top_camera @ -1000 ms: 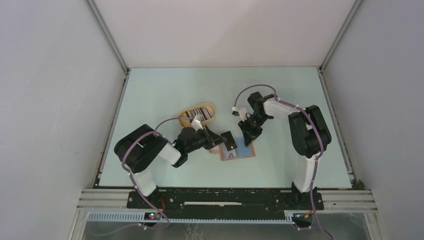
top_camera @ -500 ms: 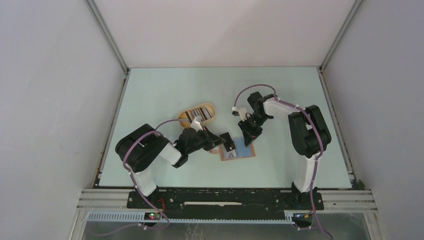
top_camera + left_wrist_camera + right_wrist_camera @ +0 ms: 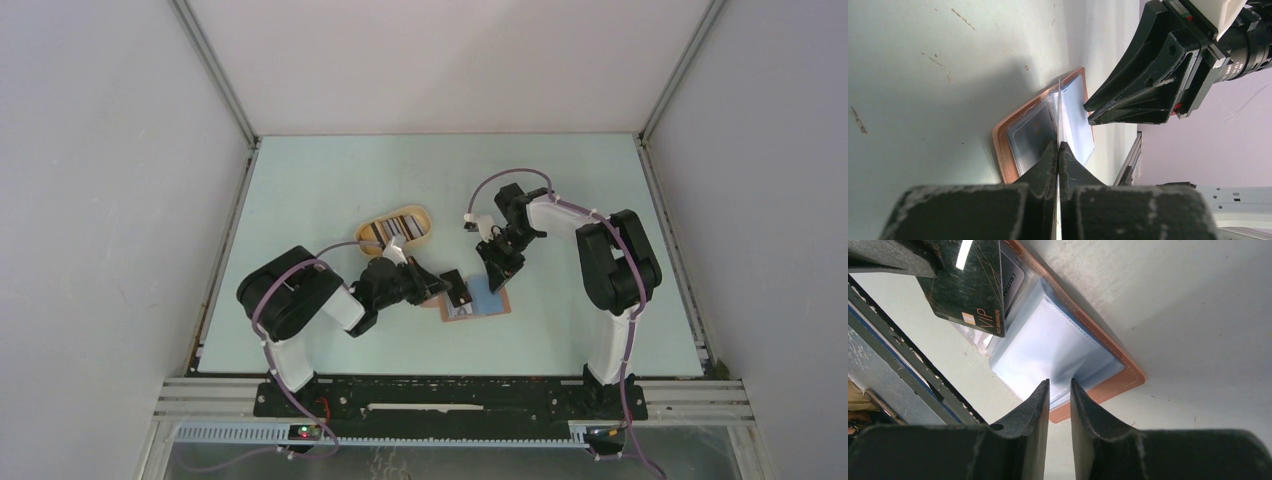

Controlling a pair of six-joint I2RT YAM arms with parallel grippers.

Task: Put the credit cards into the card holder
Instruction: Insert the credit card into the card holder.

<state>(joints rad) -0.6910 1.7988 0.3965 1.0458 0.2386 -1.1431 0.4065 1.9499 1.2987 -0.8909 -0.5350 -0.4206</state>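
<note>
Between grey walls [image 3: 100,200], pale green table [image 3: 330,180] under open card holder [image 3: 487,298]

Worktop [image 3: 330,180]: pale mint green, with a few small dark scuffs.
Card holder [image 3: 1128,376]: reddish-brown cover with lighter tan stitched edging; the clear sleeves inside have a pale blue tint.
Credit card [image 3: 973,287]: black with faint gold lines, gold "VIP" lettering and a gold chip.
Oval tray [image 3: 421,222]: tan rim, dark and white stripes inside.
Left claw [image 3: 1058,146]: matte black, greyed at worn edges.
Right claw [image 3: 1059,386]: matte black.
Arms [image 3: 612,262]: black and white shells.
Cables [image 3: 512,177]: purple.
Walls [image 3: 100,200]: light grey.
</note>
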